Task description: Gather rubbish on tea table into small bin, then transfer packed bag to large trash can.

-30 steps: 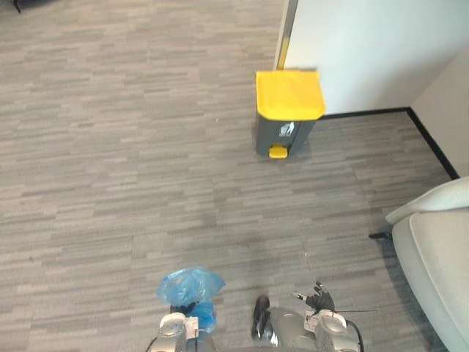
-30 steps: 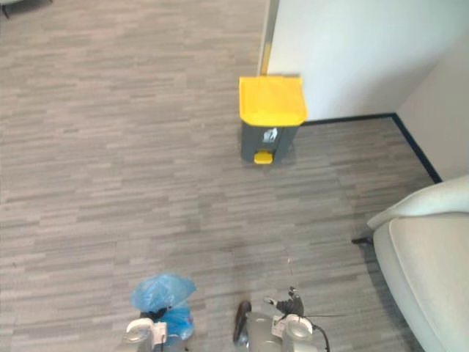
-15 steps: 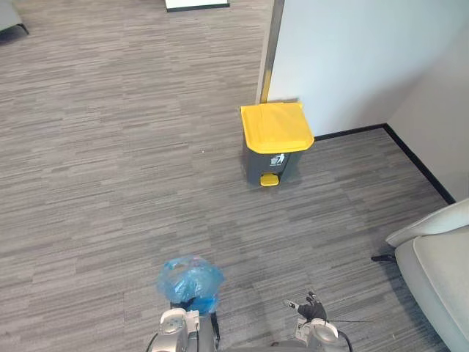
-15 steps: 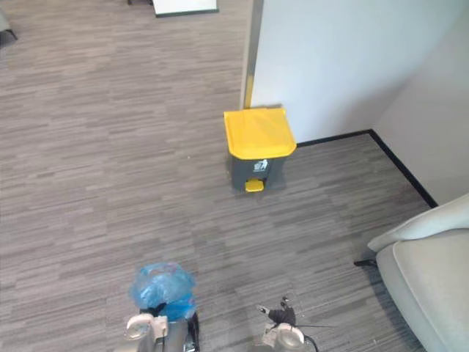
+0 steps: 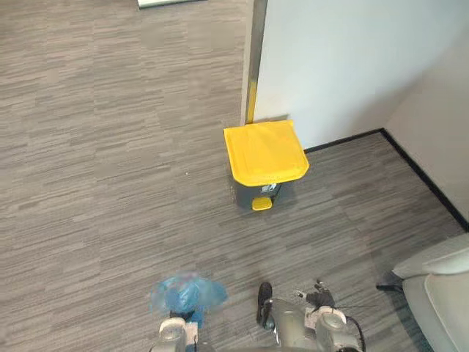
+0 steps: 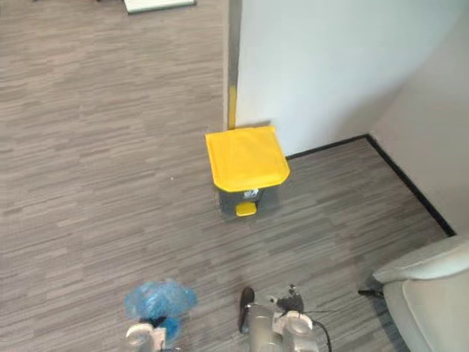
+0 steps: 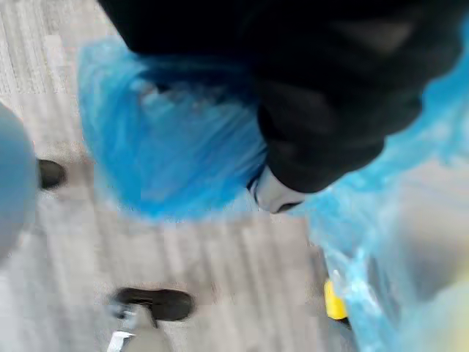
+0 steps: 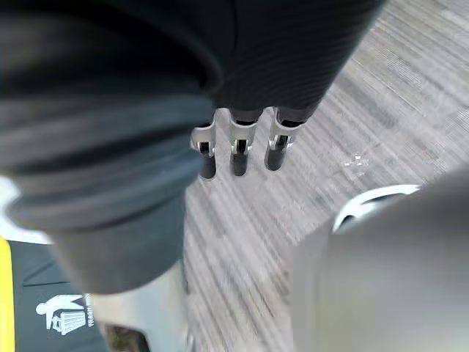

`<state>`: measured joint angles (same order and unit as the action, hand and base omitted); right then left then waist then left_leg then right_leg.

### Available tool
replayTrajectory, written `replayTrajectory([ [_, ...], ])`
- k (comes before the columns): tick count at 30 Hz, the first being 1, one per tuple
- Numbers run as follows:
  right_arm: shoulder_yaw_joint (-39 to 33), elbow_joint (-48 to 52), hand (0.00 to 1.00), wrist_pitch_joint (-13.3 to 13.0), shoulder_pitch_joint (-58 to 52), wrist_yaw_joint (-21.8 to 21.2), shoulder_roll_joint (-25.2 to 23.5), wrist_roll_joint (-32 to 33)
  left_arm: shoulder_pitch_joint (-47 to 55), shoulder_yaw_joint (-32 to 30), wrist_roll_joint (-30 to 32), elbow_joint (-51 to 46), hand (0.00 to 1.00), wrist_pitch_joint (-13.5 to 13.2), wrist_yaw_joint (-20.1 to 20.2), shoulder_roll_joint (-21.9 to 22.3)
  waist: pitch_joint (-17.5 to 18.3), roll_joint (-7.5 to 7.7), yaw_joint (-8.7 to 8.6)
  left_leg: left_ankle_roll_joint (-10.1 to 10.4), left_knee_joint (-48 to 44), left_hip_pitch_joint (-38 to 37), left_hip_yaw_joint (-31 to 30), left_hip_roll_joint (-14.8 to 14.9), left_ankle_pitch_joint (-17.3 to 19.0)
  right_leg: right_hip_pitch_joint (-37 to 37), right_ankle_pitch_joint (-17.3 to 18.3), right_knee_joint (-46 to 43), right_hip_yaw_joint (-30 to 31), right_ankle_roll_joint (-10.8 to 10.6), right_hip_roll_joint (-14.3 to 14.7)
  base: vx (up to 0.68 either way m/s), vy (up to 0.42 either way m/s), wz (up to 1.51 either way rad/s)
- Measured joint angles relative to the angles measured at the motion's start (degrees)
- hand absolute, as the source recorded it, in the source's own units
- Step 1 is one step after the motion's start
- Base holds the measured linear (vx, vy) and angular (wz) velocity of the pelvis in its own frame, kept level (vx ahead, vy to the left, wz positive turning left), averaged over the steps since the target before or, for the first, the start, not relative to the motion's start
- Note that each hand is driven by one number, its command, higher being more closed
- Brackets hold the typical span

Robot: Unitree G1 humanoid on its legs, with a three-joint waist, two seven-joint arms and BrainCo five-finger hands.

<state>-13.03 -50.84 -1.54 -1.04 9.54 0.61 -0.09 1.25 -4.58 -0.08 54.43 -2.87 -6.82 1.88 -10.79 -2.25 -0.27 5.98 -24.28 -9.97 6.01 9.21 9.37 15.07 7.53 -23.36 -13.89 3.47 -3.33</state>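
Carried blue bag (image 5: 187, 293) has neared closed trash can (image 5: 265, 152).

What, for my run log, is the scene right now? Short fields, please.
bag: blue bag, gripped by left robot hand
right robot hand: open, holding nothing
trash can: grey, ahead on the floor by the wall corner
lid: yellow, closed
pedal: yellow, facing the robot
seat: pale, at the right

Left hand (image 7: 315, 139) clutching blue bag (image 7: 168, 139) above floor (image 7: 242, 271).
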Motion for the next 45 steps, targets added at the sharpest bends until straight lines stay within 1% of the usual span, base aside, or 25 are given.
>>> replayTrajectory([
  [2,0.9,0.3,0.0,0.0,-0.4,0.1,-0.2,0.1,-0.1,-0.8,0.0,-0.9,1.0,0.0,0.2,1.1,-0.1,-0.12,0.06,1.1,-14.3,6.3,-0.3,2.3,-5.9,-4.1,0.6,3.2,-0.8,0.5,1.0,0.3,-0.107,0.15],
  [3,2.0,0.4,0.0,0.0,-0.5,0.1,-0.4,0.1,0.2,-0.5,0.0,-1.7,1.0,0.0,0.6,1.1,-0.4,-0.03,0.33,1.8,-23.6,10.4,0.2,4.5,-6.1,-7.4,0.8,5.8,-0.8,0.8,1.9,0.34,-0.057,-0.04],
  [5,2.6,0.5,0.0,0.0,-0.5,0.2,-1.3,0.2,0.7,-0.5,-0.1,-4.0,1.0,0.1,0.6,1.1,-0.5,0.5,1.01,0.6,-31.0,16.6,2.8,6.7,0.9,-13.1,1.0,9.6,-0.6,1.1,2.5,0.41,-0.032,-0.17],
  [8,1.8,1.0,0.0,-0.1,-0.6,0.4,-2.3,0.3,0.9,-0.5,-0.1,-5.6,1.0,0.0,0.7,1.1,-0.6,1.43,1.89,-0.9,-19.1,21.0,9.5,6.5,5.6,-17.7,0.8,12.2,0.9,0.7,1.2,0.31,0.068,-0.29],
  [9,1.2,1.8,0.0,0.0,-1.1,0.6,-2.7,0.3,0.6,-0.5,-0.1,-5.7,1.0,0.0,0.7,1.1,-0.6,1.36,2.28,-1.6,-8.0,21.1,10.6,4.8,4.2,-19.1,1.5,12.4,0.9,-1.1,0.1,0.34,0.19,-0.27],
  [10,0.6,3.1,0.0,-0.2,-1.9,0.6,-2.5,0.4,0.8,0.1,-0.1,-5.6,1.0,0.0,0.8,1.1,0.1,0.19,2.32,-3.0,2.7,21.3,10.5,3.8,-4.1,-20.0,2.7,12.4,1.1,-3.4,0.5,0.29,0.183,-0.15],
  [11,0.3,3.0,0.0,-0.2,-2.3,0.6,-2.2,0.4,0.8,0.4,-0.1,-5.4,1.0,-0.1,0.8,1.1,0.5,-0.58,2.33,-2.2,4.3,21.8,10.0,3.8,-5.5,-20.3,3.0,12.4,1.4,-3.9,0.8,0.25,0.181,0.09],
  [14,0.0,2.0,0.0,0.3,-3.0,0.5,-3.7,0.7,0.8,1.2,-0.1,-4.7,1.0,-0.3,0.7,-1.1,1.6,3.41,2.54,-2.7,7.8,19.4,10.1,-1.2,-5.3,-20.8,3.6,13.8,3.2,-6.3,-3.4,0.2,0.169,0.13],
  [17,-0.2,1.6,0.0,0.2,-2.3,0.5,-4.0,0.7,1.0,1.2,-0.1,-4.3,1.0,-0.2,0.5,-2.0,1.5,4.04,3.09,-4.1,8.2,17.9,11.4,-2.9,-3.7,-20.9,3.0,12.8,4.6,-7.7,-5.3,0.17,0.143,-0.16],
  [19,-0.2,1.6,0.0,0.2,-2.2,0.4,-3.7,0.3,1.3,1.2,-0.1,-4.3,1.0,-0.2,0.4,-2.3,1.1,3.19,3.77,-4.3,6.9,15.7,12.5,-2.6,0.4,-17.8,4.0,2.4,7.3,-9.8,-5.8,0.08,0.119,-0.5],
  [20,-0.1,1.8,0.0,0.2,-2.8,0.3,-3.8,0.1,1.7,1.5,-0.1,-4.3,1.0,-0.2,0.5,-2.5,0.7,2.98,3.37,-4.4,6.0,13.8,12.7,-2.1,1.9,-12.6,2.5,-10.2,9.1,-11.1,-6.5,0.05,0.11,-0.38],
  [21,0.1,2.8,0.0,0.0,-2.8,0.2,-3.7,0.1,1.7,1.8,-0.1,-4.3,1.0,-0.1,0.5,-3.6,0.0,3.89,3.11,-4.6,5.5,11.1,13.6,-2.5,3.3,-6.4,-3.4,-23.5,10.1,-11.8,-8.1,0.08,0.123,-0.3],
  [23,0.0,2.7,0.0,0.0,-2.6,0.2,-3.3,0.0,1.6,2.0,0.0,-4.3,1.0,0.0,0.4,-4.4,-0.8,4.49,2.6,-4.9,4.2,8.4,13.8,-2.3,5.5,-1.7,-6.9,-33.9,9.2,-11.4,-9.7,0.11,0.067,-0.16],
  [24,0.0,2.8,0.0,-0.1,-2.6,0.2,-3.1,0.1,1.6,1.9,0.0,-4.3,1.0,0.0,0.3,-4.7,-0.9,4.78,2.69,-4.9,3.1,7.6,13.8,-1.6,6.7,0.7,-4.5,-36.6,7.7,-10.7,-9.9,0.16,0.012,-0.13],
  [25,-0.2,3.5,0.0,-0.2,-2.4,0.2,-3.1,0.1,1.6,2.0,-0.1,-4.1,1.0,0.1,0.2,-5.2,-1.2,5.15,2.58,-4.9,2.5,6.9,13.8,-0.8,8.1,5.0,-0.9,-35.4,3.2,-8.8,-10.1,0.12,-0.013,-0.06],
  [27,-0.4,4.4,0.0,-0.2,-2.4,0.3,-3.1,0.1,1.4,2.1,-0.1,-3.9,1.0,0.2,0.2,-5.3,-1.3,5.28,2.44,-5.0,2.5,6.8,13.6,-0.5,8.6,6.5,-0.8,-27.1,-1.4,-8.8,-10.3,0.14,-0.031,0.09],
  [30,-2.5,3.8,0.0,0.1,-2.1,0.5,-2.8,0.1,-0.5,1.9,-0.1,-2.2,1.0,0.3,0.2,-5.6,-3.1,5.05,2.7,-3.9,-3.2,7.3,12.4,0.5,12.6,4.3,-7.1,6.5,-7.6,-10.0,-8.2,0.3,-0.097,0.25],
  [32,-2.7,3.6,0.0,0.6,-2.4,0.5,-1.7,0.2,-1.0,0.8,-0.1,-1.9,1.0,-0.1,-0.1,-5.1,-4.0,4.86,2.7,-1.2,-13.2,7.5,10.7,2.1,20.6,2.7,-9.5,12.4,-5.0,-8.9,-7.8,0.39,-0.174,0.27],
  [33,-2.8,3.7,0.0,0.6,-2.0,0.4,-0.9,0.1,-1.4,1.1,-0.1,-1.5,1.0,0.0,-0.2,-4.4,-4.7,3.14,2.68,-0.7,-14.9,7.0,9.9,3.6,22.4,3.1,-10.1,9.4,-4.8,-8.4,-6.8,0.3,-0.109,0.06],
  [34,-2.8,3.7,0.0,0.5,-1.3,0.3,0.6,0.2,-1.5,1.3,-0.1,-0.8,1.0,-0.1,-0.1,-3.8,-5.5,0.67,2.95,0.2,-15.4,6.1,8.6,5.7,23.9,4.3,-6.7,3.6,-4.3,-8.7,-5.2,0.34,-0.131,0.23],
  [37,-6.5,4.9,0.0,0.0,-1.6,-0.1,-0.6,1.2,-2.6,1.3,0.4,-0.3,1.0,0.2,-0.3,-3.5,-5.6,2.0,2.64,2.3,-13.8,4.8,4.0,6.8,25.1,9.6,2.3,-12.3,-1.3,-6.3,-4.7,0.33,-0.204,0.52],
  [39,-6.5,4.9,0.0,0.2,-1.1,-0.1,-0.2,1.4,-3.2,1.3,0.4,-0.6,1.0,0.5,-0.6,-3.4,-5.1,1.7,3.72,5.6,-13.5,5.2,1.8,10.2,26.3,13.4,9.0,-20.8,-3.2,-6.7,-3.5,0.39,-0.337,0.11],
  [41,-6.6,5.1,0.0,0.2,-0.4,-0.2,-0.3,2.1,-4.4,1.8,0.4,-0.4,1.0,0.5,-0.6,-3.2,-5.2,2.0,3.75,5.9,-11.2,6.0,0.9,11.7,26.3,16.0,11.9,-23.6,-5.1,-7.1,-3.3,0.32,-0.343,0.06],
  [42,-6.5,4.8,0.0,0.5,0.3,-0.2,-0.2,2.5,-5.3,1.9,0.4,-0.3,1.0,0.5,-0.6,-3.0,-5.3,1.66,3.52,5.9,-8.2,6.0,0.1,12.4,25.0,16.4,13.2,-23.7,-6.6,-9.1,-2.8,0.26,-0.32,0.18],
  [45,-4.8,3.2,0.0,1.2,2.3,-0.4,0.0,2.3,-8.0,2.2,0.4,-0.4,1.0,0.5,-0.2,-2.5,-5.2,1.91,2.89,4.9,-0.3,5.3,-4.5,10.5,20.7,16.8,13.9,-20.0,-9.6,-9.2,-2.4,0.21,-0.319,0.21],
])
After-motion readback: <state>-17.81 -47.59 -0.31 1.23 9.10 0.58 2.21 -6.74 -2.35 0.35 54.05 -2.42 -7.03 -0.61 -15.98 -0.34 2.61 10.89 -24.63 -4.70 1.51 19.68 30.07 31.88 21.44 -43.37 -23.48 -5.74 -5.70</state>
